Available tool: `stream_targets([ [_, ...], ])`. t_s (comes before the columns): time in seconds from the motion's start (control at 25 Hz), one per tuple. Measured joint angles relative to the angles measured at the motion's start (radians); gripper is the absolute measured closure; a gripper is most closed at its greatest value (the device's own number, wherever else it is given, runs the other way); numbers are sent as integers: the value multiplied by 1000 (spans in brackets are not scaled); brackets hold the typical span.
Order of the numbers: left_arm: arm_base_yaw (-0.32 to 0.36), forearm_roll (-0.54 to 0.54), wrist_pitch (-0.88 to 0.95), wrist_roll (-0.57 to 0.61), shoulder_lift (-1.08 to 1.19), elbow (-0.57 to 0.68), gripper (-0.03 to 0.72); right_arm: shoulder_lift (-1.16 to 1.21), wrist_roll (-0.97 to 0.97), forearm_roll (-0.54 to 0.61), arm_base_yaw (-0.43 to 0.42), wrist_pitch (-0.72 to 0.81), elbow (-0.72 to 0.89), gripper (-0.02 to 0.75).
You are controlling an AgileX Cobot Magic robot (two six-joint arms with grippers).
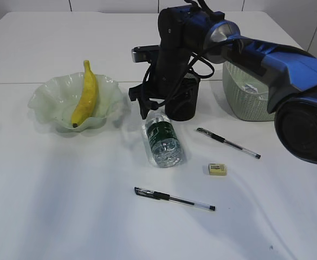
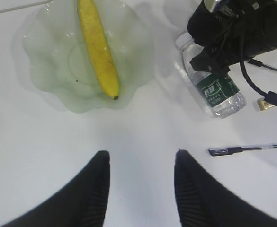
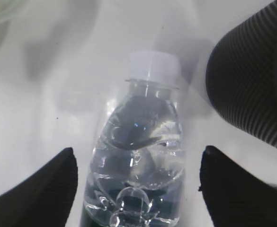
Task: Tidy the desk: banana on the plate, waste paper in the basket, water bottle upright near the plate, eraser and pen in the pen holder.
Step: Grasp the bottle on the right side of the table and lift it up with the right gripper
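Note:
The banana [image 1: 86, 97] lies in the pale green wavy plate [image 1: 41, 100]. A water bottle [image 1: 162, 140] lies on its side in the middle of the table, cap toward the black mesh pen holder [image 1: 184, 105]. My right gripper [image 3: 138, 150] is open, one finger on each side of the bottle [image 3: 140, 165] below its white cap, with gaps on both sides. My left gripper [image 2: 140, 153] is open above bare table, with nothing between its fingers. Two pens [image 1: 174, 199] [image 1: 228, 143] and a yellow eraser [image 1: 217, 169] lie on the table. White paper [image 1: 250, 88] shows inside the basket [image 1: 245, 105].
The right arm [image 1: 266, 54] reaches in from the right, across the basket and the pen holder [image 3: 252, 71]. In the left wrist view the plate [image 2: 48, 66] with the banana [image 2: 98, 47] is ahead on the left, and the bottle [image 2: 214, 87] and a pen [image 2: 242, 149] are on the right.

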Motion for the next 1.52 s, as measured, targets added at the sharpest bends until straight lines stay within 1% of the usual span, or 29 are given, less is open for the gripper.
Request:
stream_targets([
  [1.52, 0, 0, 12, 0, 0, 0, 370, 57, 0, -2, 4, 0, -9, 143],
])
